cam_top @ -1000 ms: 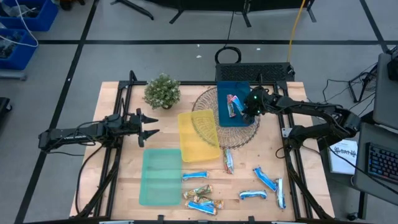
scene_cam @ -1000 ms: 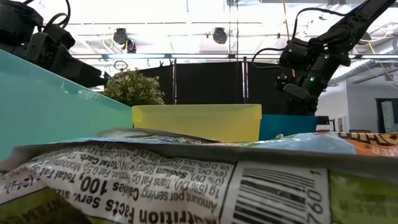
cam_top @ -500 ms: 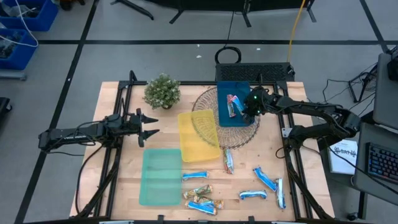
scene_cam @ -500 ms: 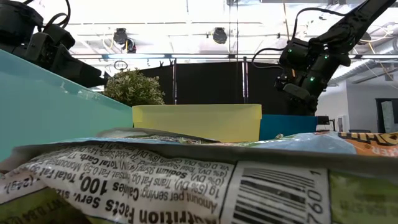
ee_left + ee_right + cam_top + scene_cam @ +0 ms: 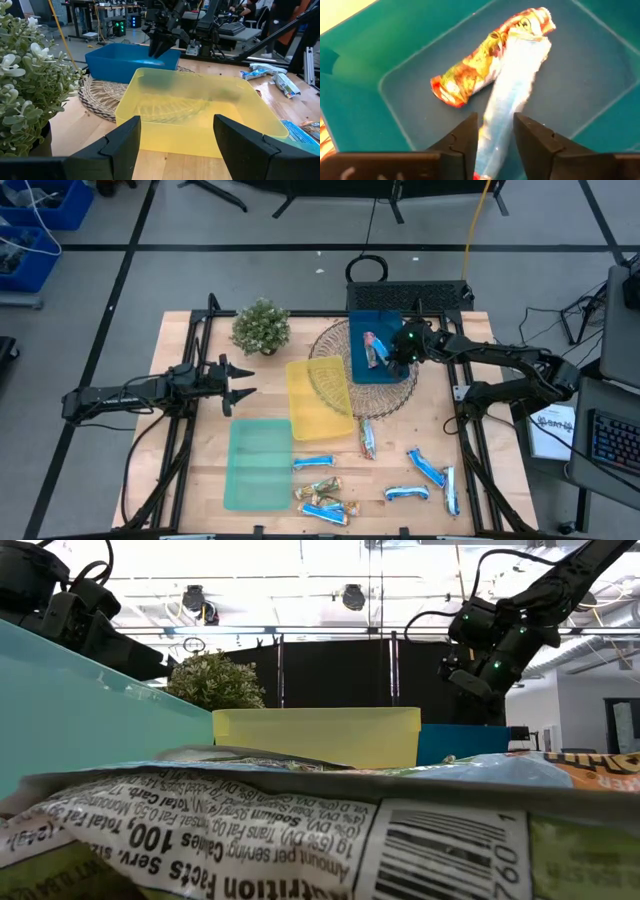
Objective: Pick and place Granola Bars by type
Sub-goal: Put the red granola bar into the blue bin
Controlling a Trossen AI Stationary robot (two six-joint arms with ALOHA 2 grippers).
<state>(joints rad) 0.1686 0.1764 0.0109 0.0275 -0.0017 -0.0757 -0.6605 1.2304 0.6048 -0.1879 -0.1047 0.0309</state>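
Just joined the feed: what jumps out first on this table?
The right gripper hangs over the blue tray on the woven mat, its fingers parted over two bars lying inside. About ten more granola bars lie scattered along the table's near edge. The left gripper waits open beside the empty yellow tray.

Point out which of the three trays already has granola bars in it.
The blue tray, on the woven mat under the right gripper, holds two bars. The yellow tray and the green tray hold none.
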